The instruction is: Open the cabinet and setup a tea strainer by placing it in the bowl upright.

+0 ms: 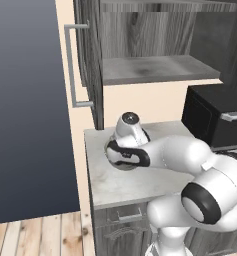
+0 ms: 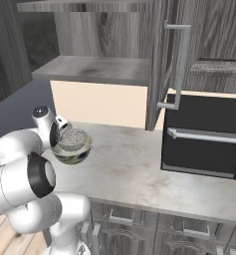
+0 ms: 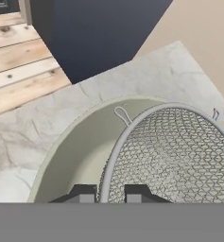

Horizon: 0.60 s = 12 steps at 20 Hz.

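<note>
The cabinet [image 2: 154,64] is standing open, so the placing step is under way. On the worktop [image 2: 139,169], the bowl [image 2: 75,155] is cradling the tea strainer [image 3: 179,156], mouth up. The fingers [image 3: 111,194] are pinching its thin rim; letting go, then lifting clear, seems next. Whether the mesh bottom is resting on the bowl is hidden.

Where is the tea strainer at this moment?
The tea strainer sits inside the bowl on the left end of the counter, below the open cabinet. In the hand view, the gripper is shut on its rim.
</note>
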### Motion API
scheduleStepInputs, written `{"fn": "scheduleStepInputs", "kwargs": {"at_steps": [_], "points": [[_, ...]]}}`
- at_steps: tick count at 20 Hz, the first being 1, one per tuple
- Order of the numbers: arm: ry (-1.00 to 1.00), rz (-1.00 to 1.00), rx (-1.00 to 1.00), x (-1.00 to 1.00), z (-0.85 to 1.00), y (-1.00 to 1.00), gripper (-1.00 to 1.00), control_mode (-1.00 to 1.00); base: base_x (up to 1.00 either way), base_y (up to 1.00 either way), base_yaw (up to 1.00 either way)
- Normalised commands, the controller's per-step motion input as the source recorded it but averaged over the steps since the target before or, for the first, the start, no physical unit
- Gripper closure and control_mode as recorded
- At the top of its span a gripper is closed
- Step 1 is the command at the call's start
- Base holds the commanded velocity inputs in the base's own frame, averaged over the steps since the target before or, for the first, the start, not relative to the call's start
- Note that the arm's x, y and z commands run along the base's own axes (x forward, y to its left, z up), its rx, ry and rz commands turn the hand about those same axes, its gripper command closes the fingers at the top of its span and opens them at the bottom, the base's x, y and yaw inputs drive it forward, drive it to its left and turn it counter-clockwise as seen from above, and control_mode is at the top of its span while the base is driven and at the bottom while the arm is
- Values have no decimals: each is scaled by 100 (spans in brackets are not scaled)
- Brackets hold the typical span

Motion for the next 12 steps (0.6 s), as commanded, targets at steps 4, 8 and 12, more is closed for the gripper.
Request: {"fn": "scheduleStepInputs", "kwargs": {"at_steps": [4, 8, 12], "points": [[0, 0, 0, 0, -26, 0, 100, -100, 0, 0, 0], [1, 0, 0, 0, -27, 0, 100, -100, 0, 0, 0], [0, 0, 0, 0, -20, 0, 100, -100, 0, 0, 0]]}}
